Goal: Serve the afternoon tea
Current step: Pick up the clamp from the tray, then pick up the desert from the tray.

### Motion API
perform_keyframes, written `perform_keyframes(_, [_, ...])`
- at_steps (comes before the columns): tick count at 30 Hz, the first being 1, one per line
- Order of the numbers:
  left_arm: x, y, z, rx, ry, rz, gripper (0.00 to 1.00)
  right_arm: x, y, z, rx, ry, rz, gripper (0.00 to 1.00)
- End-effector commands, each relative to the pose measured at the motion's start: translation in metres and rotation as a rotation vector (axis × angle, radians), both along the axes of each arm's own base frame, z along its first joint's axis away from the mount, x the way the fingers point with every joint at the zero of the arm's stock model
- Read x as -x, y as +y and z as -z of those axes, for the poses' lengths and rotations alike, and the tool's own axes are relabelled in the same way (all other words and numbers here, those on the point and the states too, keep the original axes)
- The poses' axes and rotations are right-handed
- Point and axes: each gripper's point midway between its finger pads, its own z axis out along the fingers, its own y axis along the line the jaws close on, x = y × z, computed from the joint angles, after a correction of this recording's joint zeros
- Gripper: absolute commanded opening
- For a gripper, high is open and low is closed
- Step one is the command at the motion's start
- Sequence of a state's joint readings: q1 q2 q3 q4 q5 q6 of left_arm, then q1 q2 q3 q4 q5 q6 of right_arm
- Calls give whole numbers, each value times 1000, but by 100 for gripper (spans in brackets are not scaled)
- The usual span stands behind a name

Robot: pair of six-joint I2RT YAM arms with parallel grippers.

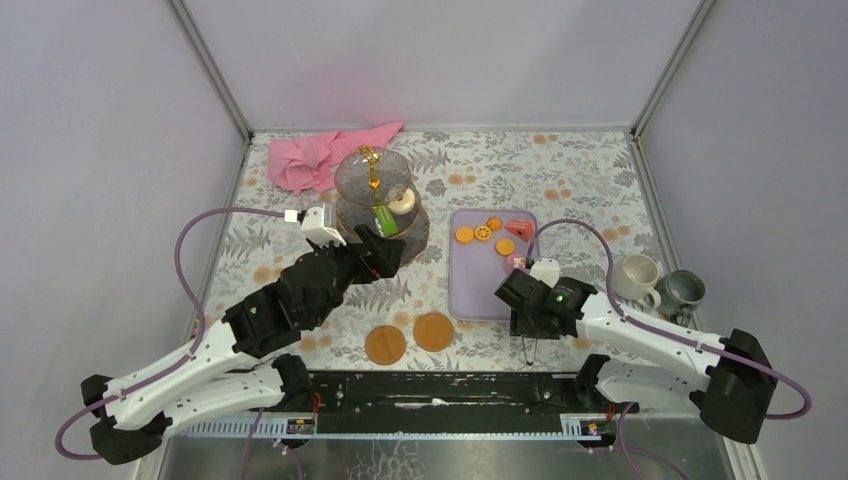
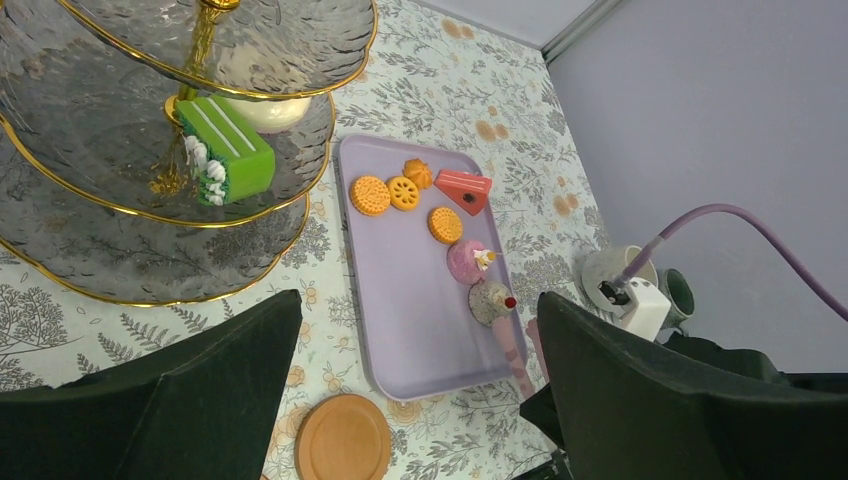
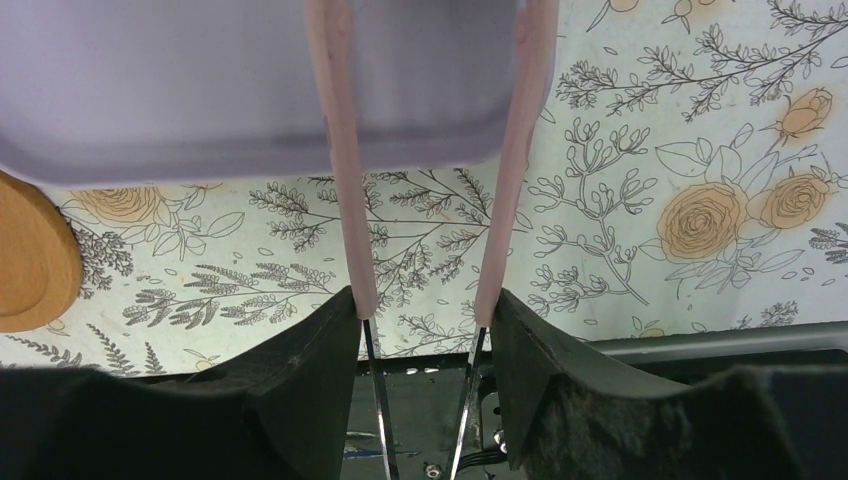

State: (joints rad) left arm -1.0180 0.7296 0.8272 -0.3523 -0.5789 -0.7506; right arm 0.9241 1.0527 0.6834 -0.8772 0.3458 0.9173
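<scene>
Pastries are the job, so I start at my right fingers [image 3: 325,345]. They are closed about halfway on the tongs [image 3: 338,150], one finger outside each pink arm, with the arms sprung apart between them. From there the tongs run straight ahead over the near rim of the tray [image 3: 200,90], and their tips are out of the wrist view.

From the left wrist camera they seem to end just short of the nearest cupcake [image 2: 490,302]. A second cupcake [image 2: 468,262], the biscuits [image 2: 369,195] and a red slice [image 2: 462,190] lie further up the tray. So the pickings lie dead ahead along the tongs' long axis, and the right arm is the nearer one. I judge that a short push forward comes next, then a squeeze.

My left fingers [image 2: 250,350] stand wide open with nothing in them, hovering about level with the middle tier of the stand [image 2: 100,270]. A green cake [image 2: 225,150] lies on the middle tier beside the gold stem. The stand sits just left of the tray on the table.

The cream mug [image 1: 636,277] and grey-green mug [image 1: 680,290] wait well off to the right. Two coasters [image 1: 385,344] lie near the arm bases.
</scene>
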Motion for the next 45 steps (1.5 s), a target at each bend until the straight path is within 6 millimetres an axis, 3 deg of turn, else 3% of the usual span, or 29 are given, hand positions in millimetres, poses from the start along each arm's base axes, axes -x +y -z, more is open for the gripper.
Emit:
perform_keyframes(1, [-1,-3,-15,63,-31,8,94,-4,7,2,-15,-14,4,56])
perform_keyframes(16, [-1,-8,-16,73,-29,23,93,-15,6,15,30,5,1,59])
perform_keyframes(45, [-3,-12,-21,70,-40,29,93,-48,4,21,61,45,-32,59])
